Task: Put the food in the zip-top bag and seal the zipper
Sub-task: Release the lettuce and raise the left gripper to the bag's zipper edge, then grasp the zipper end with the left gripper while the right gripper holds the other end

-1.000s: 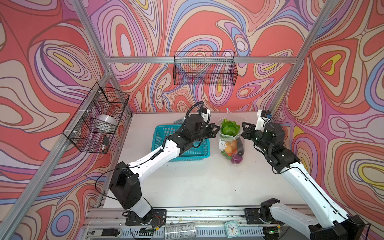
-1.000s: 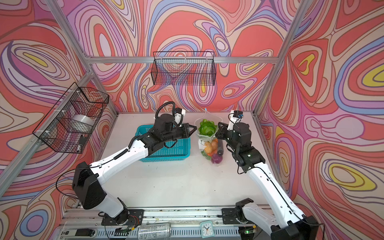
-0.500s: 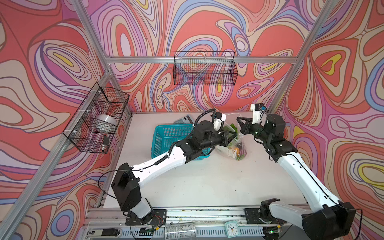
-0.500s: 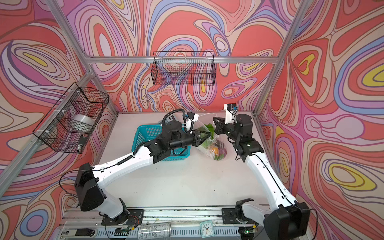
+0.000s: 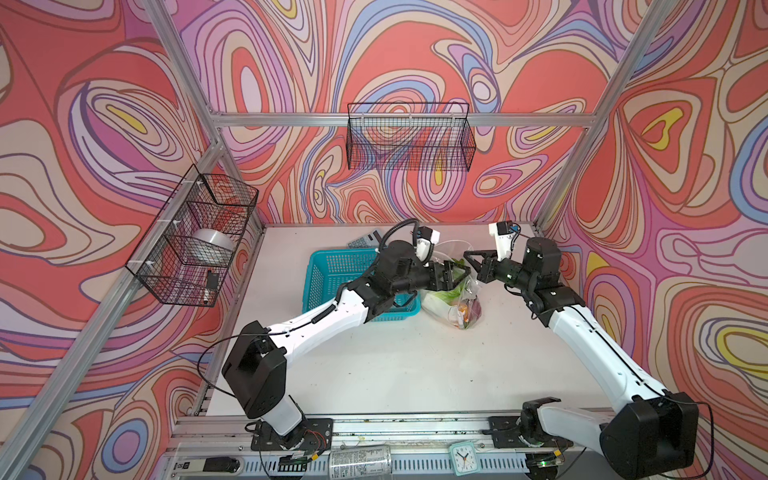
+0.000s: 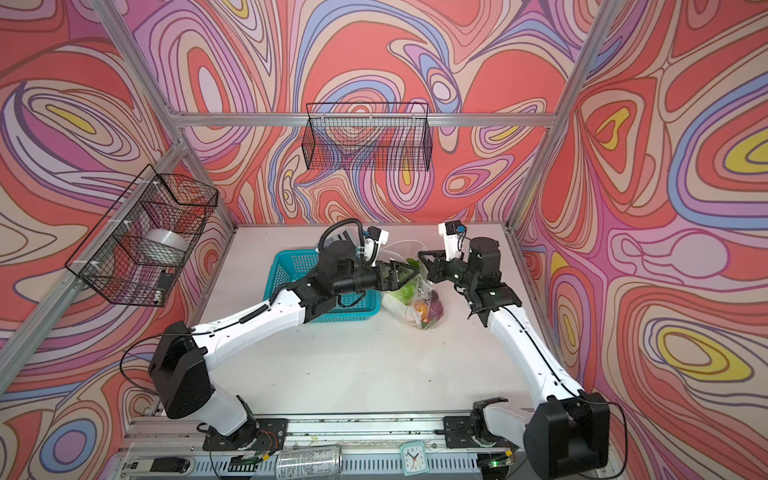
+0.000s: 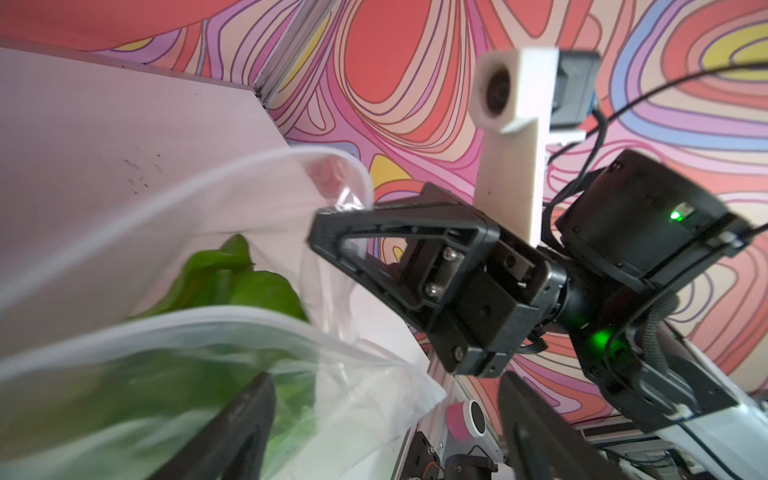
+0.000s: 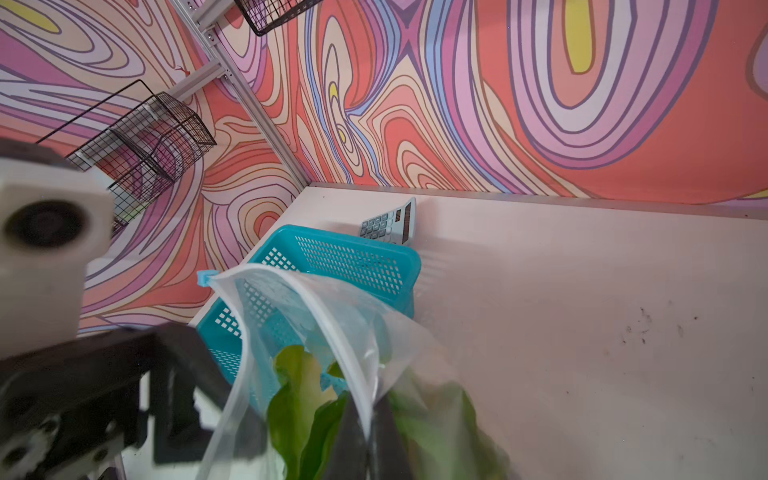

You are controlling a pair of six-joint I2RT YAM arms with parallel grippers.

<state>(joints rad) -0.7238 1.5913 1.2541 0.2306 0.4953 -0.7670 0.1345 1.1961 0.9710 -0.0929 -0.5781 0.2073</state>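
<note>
so the right gripper (image 8: 366, 419) is pinching the rim of the zip-top bag (image 8: 291, 307), jaws clamped on it — the left gripper (image 7: 386, 376) is hovering right beside, jaws spread wide, cabbage (image 8: 297, 390) sagging just below both

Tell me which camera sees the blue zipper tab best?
The right wrist view: the light-blue slider tab sticks out at one end of the zip-top bag's mouth. The left wrist view shows only the zipper strip. In both top views the tab is too small to find.

food (image 5: 444, 296) — in zip-top bag (image 5: 467, 291) | bag just right of basket (image 5: 328, 274) | calculator (image 5: 365, 240) behind basket
</note>
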